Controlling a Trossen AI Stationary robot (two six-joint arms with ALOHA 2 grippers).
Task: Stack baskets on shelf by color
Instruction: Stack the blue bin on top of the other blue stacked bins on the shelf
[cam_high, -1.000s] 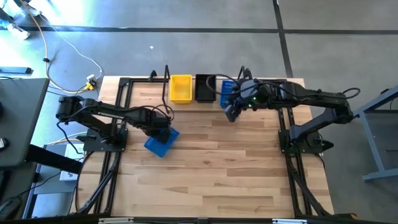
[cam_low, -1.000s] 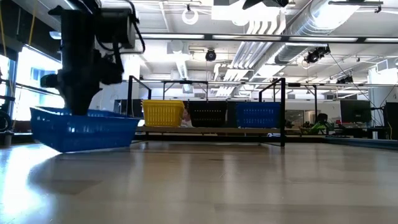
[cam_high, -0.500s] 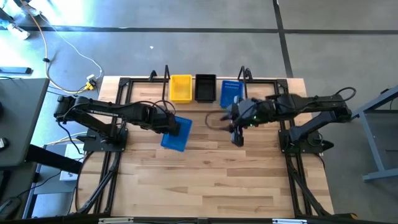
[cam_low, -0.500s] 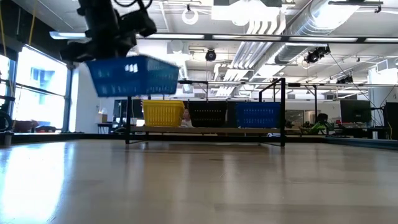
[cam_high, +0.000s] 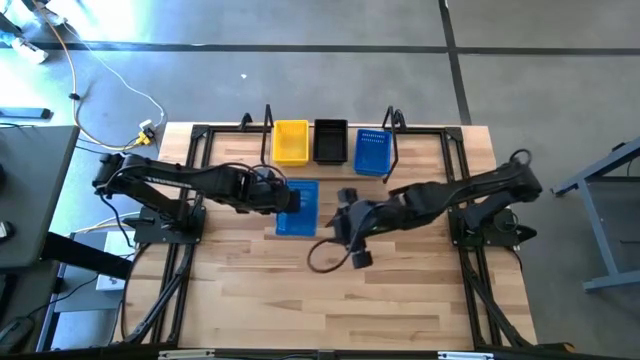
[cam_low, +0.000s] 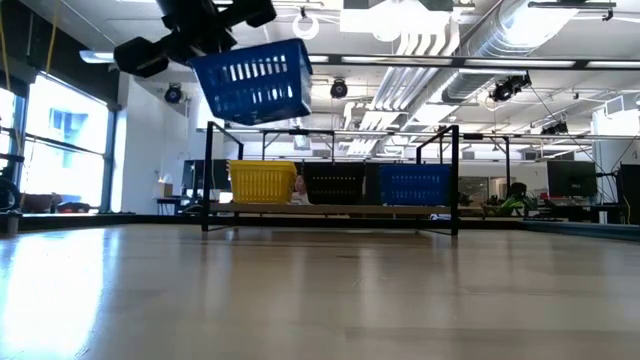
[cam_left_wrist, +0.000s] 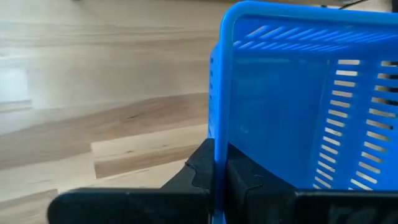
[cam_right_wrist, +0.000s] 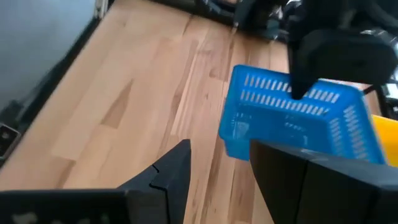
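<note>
My left gripper (cam_high: 277, 196) is shut on a blue basket (cam_high: 299, 207) over the table's middle, high above the tabletop in the low view (cam_low: 255, 78). My right gripper (cam_high: 347, 226) hangs open just right of that basket and touches nothing. Its wrist view shows the basket (cam_right_wrist: 292, 118) ahead of its spread fingers (cam_right_wrist: 217, 171). The shelf (cam_high: 330, 160) runs along the far edge. Yellow (cam_high: 291, 142), black (cam_high: 330, 141) and blue (cam_high: 372, 151) baskets rest bottom-down on its plank, side by side. My left gripper holds the blue basket by its side wall toward the table's left (cam_left_wrist: 218, 146), near the wall's middle. The wall is pinched with one finger (cam_left_wrist: 245, 180) inside the basket and one (cam_left_wrist: 200, 174) outside. The fingers come from the table's left. The basket hangs lifted clear, slightly tilted.
The shelf's black wire loop ends (cam_high: 268, 125) (cam_high: 392, 125) stand upright at either end of the plank. Black frame rails (cam_high: 190, 200) (cam_high: 462, 215) run along the table's left and right sides. Bare wooden tabletop (cam_high: 330, 300) lies toward the near edge.
My left gripper lifted the blue basket, which had an edge on the table, clear and carried it up and toward the table's right. My right gripper left the shelf's blue basket and swung toward the near edge and left, to the middle of the table.
</note>
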